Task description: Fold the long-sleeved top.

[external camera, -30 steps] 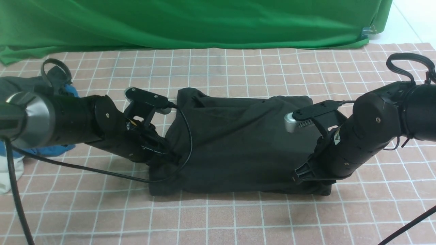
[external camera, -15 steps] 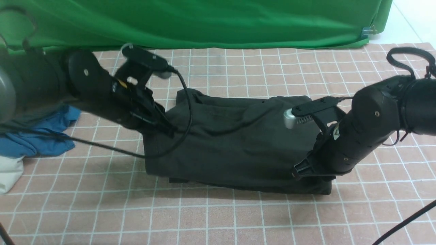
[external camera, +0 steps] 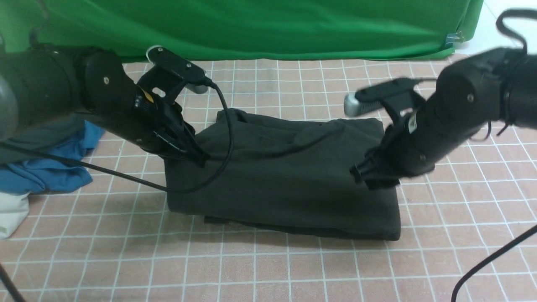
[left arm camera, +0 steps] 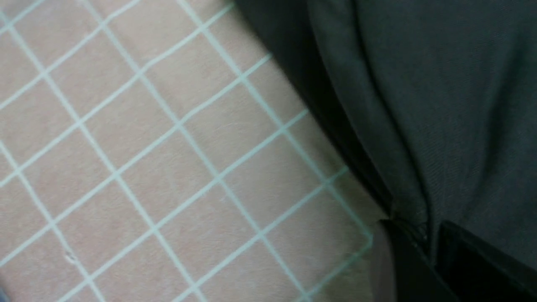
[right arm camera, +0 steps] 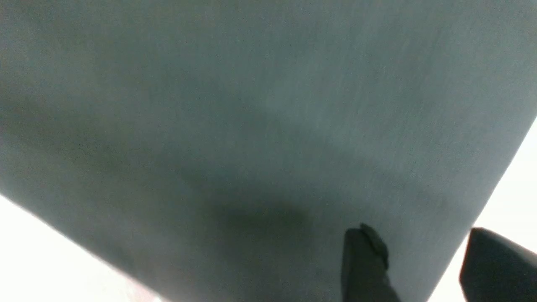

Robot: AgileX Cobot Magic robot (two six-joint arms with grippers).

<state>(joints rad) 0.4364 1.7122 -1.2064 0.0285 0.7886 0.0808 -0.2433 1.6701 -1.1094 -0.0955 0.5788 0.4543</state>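
The long-sleeved top [external camera: 289,176] is matt black soft knit with a fine weave. The worktop [external camera: 268,268] wears a matt pink checked cloth. The backdrop [external camera: 251,25] is smooth green fabric. The left end effector [external camera: 197,156] is matt black plastic.

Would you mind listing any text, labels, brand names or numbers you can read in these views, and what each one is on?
No text is readable in any view.
Small yellow sticker on the left arm: too small and blurred to read.
Small white sticker on the right arm: blurred, unreadable.
The long-sleeved top shows no visible label or print.
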